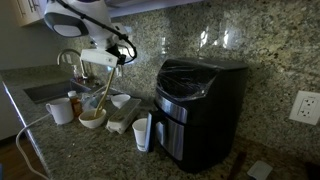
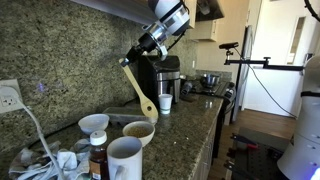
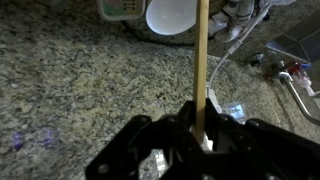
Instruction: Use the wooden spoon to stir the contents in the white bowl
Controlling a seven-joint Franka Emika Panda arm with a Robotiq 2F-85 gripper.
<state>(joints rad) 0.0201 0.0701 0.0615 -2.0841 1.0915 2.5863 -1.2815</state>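
Wooden spoon [image 2: 137,88]: was held by the top of its handle and tilted, with the oval head pointing down toward the counter.
Gripper [image 2: 131,58]: its jaws were clamped together on the spoon's handle. In the wrist view the handle ran straight out from between the dark fingers [image 3: 150,140].
Spoon head: was at the rim of the white bowl [image 2: 138,130] in both exterior views. Whether it touched the contents could not be told.
White bowl: stood on the granite counter [image 1: 70,150] below the gripper, with tan-brown showing inside.
Mug [image 1: 60,110]: was white and handled, just beside the bowl on the sink [image 1: 45,92] side.
Small white bowl [image 1: 120,100]: was near the tan-filled bowl, toward the backsplash.
Black air fryer [image 1: 195,105]: stood farther along the counter, well apart from the bowl.
White cup [image 1: 143,132]: stood upright just beside the air fryer's base.
Brown bottle [image 2: 97,160]: was in the foreground of an exterior view, next to the mug.
Wall outlet [image 1: 305,107]: was on the granite backsplash past the air fryer.
Wrist view: a round white vessel [image 3: 175,15] lay at the top edge beside the handle. Which bowl it was could not be told.
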